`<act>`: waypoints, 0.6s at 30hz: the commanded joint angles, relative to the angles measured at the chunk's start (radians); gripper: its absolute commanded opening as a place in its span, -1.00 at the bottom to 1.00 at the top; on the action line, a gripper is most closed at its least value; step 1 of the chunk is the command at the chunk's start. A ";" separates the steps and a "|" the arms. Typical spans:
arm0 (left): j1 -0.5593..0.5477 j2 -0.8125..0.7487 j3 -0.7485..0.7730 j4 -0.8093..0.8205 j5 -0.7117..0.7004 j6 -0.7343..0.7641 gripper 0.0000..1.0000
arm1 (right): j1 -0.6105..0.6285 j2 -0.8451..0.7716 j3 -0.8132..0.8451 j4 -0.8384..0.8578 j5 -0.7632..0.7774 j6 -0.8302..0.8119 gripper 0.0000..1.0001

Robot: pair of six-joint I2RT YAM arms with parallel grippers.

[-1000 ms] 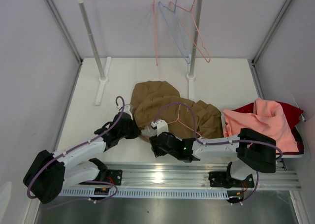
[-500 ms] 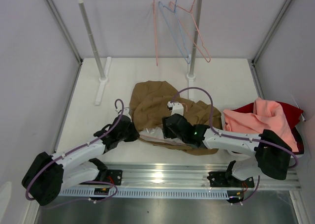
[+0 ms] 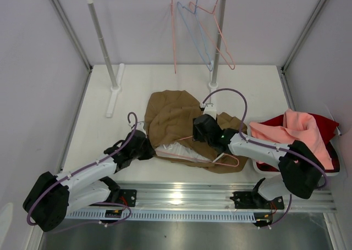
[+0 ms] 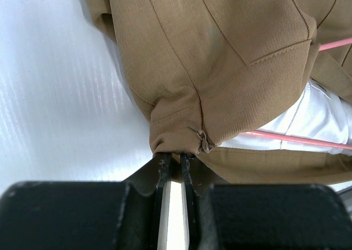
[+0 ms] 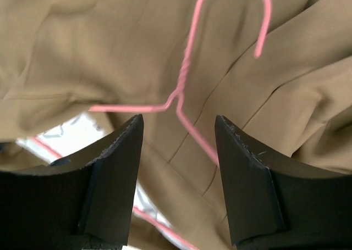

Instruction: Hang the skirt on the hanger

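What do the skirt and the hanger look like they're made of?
Skirt: matte tan woven cloth, probably cotton twill, by its fine diagonal weave and stitched seams; pale lining looks smoother. Hanger: thin wire, likely pink-coated metal, twisted at the neck.

Lighting was bright and diffuse from overhead, shadows on the white surface faint, a glare patch on the metal rail, and the dark fingers slightly soft in the right wrist view.
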 commanded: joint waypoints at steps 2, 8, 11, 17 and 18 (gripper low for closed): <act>-0.009 -0.011 -0.014 -0.023 -0.021 -0.016 -0.69 | -0.036 0.091 0.070 0.042 -0.007 -0.030 0.18; -0.012 -0.011 -0.012 -0.025 -0.021 -0.015 -0.69 | -0.042 0.171 0.102 0.069 -0.045 -0.027 0.17; -0.012 -0.015 -0.007 -0.037 -0.026 -0.015 -0.70 | -0.040 0.189 0.110 0.066 -0.042 -0.022 -0.06; -0.014 -0.029 0.006 -0.060 -0.035 -0.009 -0.69 | -0.039 0.125 0.087 0.054 -0.016 -0.018 -0.64; -0.017 -0.029 0.009 -0.063 -0.037 -0.008 -0.69 | -0.039 0.119 0.085 0.051 -0.016 -0.019 -0.76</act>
